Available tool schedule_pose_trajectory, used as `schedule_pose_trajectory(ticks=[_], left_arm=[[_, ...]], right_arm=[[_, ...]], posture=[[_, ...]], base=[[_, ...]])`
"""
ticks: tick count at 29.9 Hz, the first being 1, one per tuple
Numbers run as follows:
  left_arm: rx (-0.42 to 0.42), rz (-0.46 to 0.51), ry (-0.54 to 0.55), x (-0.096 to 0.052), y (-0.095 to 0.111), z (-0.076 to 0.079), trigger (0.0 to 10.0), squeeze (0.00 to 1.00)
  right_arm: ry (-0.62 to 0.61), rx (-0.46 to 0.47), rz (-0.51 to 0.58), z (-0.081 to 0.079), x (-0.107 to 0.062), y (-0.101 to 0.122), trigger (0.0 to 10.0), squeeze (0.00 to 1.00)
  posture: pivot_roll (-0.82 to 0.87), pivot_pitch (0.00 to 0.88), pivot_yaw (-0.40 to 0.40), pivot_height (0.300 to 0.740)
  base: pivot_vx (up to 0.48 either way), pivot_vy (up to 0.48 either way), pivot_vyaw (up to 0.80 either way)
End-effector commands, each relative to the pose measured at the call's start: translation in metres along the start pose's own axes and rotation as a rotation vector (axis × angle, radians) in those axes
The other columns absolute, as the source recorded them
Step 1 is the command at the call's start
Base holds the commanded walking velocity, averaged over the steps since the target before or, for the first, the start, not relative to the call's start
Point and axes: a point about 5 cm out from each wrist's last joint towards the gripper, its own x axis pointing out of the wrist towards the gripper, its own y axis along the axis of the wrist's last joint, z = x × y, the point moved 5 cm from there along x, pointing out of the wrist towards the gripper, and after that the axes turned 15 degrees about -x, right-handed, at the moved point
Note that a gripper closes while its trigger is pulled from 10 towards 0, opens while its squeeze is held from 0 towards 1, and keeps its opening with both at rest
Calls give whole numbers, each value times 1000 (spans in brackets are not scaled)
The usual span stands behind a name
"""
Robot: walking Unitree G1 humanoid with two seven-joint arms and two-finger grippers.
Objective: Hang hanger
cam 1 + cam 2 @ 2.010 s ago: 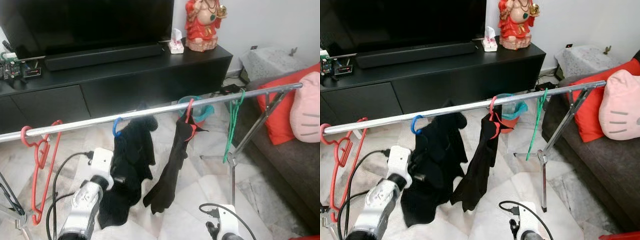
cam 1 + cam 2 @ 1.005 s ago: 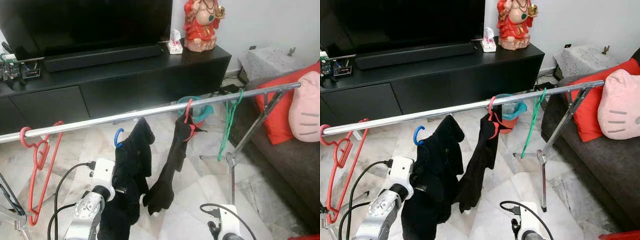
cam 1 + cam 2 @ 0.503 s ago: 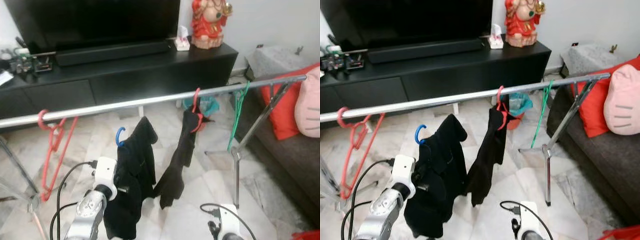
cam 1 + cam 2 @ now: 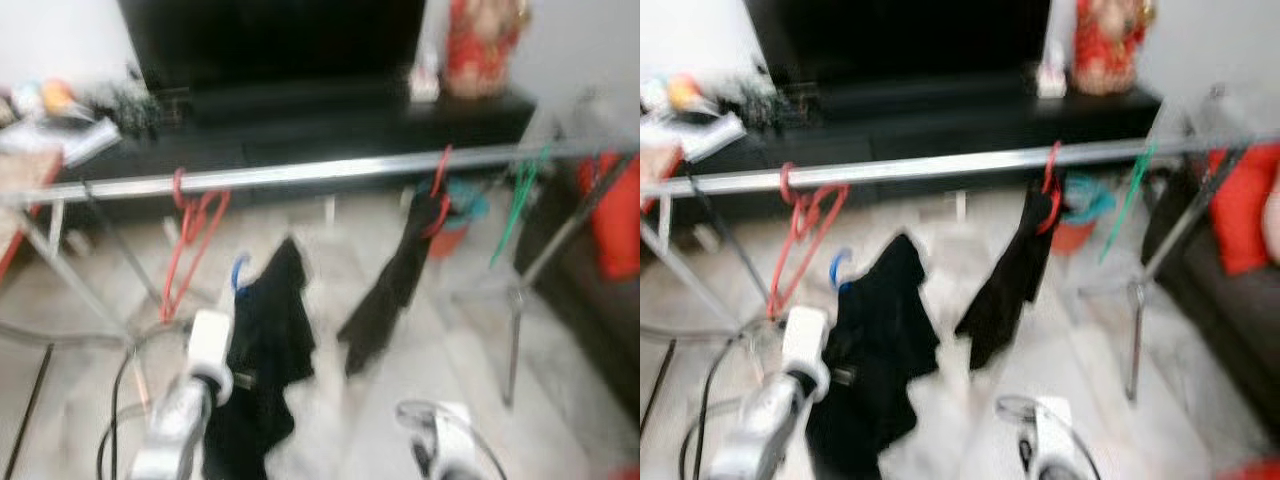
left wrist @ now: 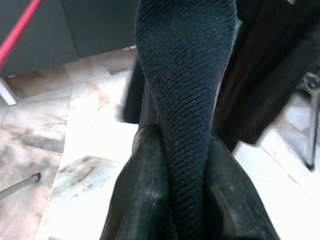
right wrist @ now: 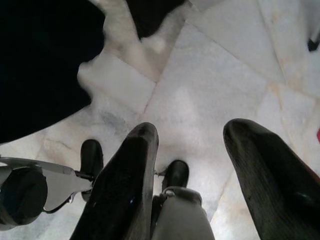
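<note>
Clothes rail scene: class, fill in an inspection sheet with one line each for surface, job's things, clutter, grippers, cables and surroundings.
Surface: pale marble floor; head views blurred.
Job's things: blue hanger carrying a black garment, below the rail and not hooked on it.
Clutter: red hanger, hanging black cloth and green hanger on the rail.
Grippers: left gripper fingers shut on the black garment; right gripper fingers open, hanging low over the floor.
Cables: black cable loops by the left arm.
Surroundings: black TV cabinet, red figurine, red cushion.
</note>
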Motion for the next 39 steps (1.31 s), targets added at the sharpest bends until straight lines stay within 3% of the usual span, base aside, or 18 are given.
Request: schedule_pose_trajectory(ticks=[1,28,31,35,39], left_arm=[[8,37,-26,3,10,8,10000,0],[6,36,-53,5,15,11,10000,0],[7,39,-62,6,17,14,10000,0],[24,51,-98,10,24,21,10000,0],[49,45,-121,12,27,26,10000,0]], right_arm=[[-20,14,-19,7,-1,-7,10000,0],[-11,15,23,6,-1,1,10000,0],[1,-60,47,5,-1,6,10000,0],[35,-248,119,2,-1,19,10000,0],[36,-296,154,1,-1,24,10000,0]], posture=[[72,0,-8,740],[74,0,-2,740],[71,0,-1,740],[66,0,2,740],[65,0,3,740]], base=[[-296,0,0],[-297,0,0],[-300,0,0],[-208,0,0],[0,0,0]])
